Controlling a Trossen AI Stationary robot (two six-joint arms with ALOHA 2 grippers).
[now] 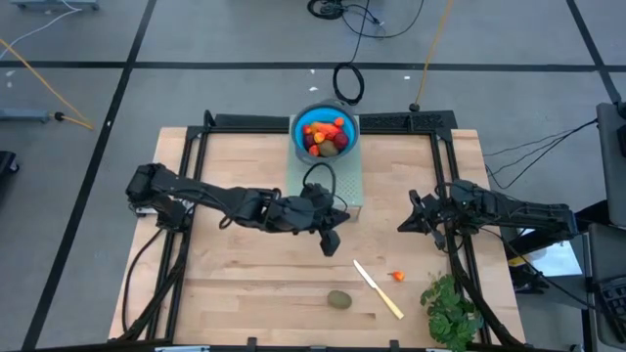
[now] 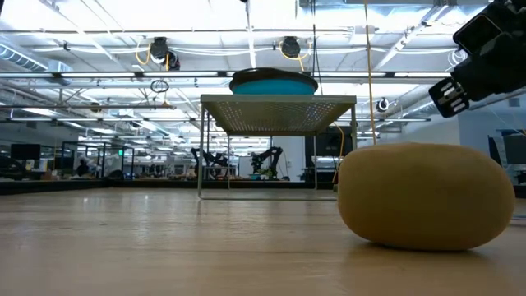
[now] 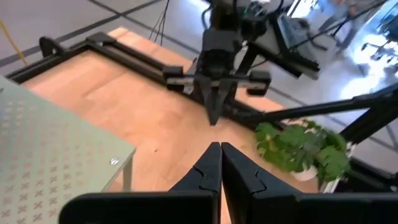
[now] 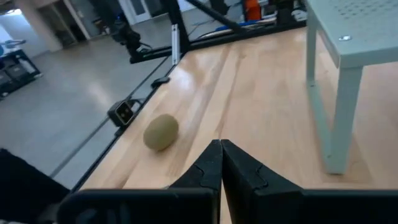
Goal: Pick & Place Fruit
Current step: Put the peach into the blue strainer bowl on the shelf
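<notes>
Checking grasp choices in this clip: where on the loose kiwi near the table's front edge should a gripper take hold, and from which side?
The kiwi lies flat on its side, alone on bare wood, the knife a little way to its right. Probably best to come straight down from above and close across its narrow middle, fingers on its long flanks. Both the left gripper and right gripper are shut now and would have to open first.

I work in a big open robotics lab. Beyond my wooden tabletop [image 1: 245, 264] I see long rows of ceiling lights [image 2: 99, 25], other robot arms [image 2: 267, 158] at distant stations, and cables [image 1: 367, 18] on the grey floor.
</notes>
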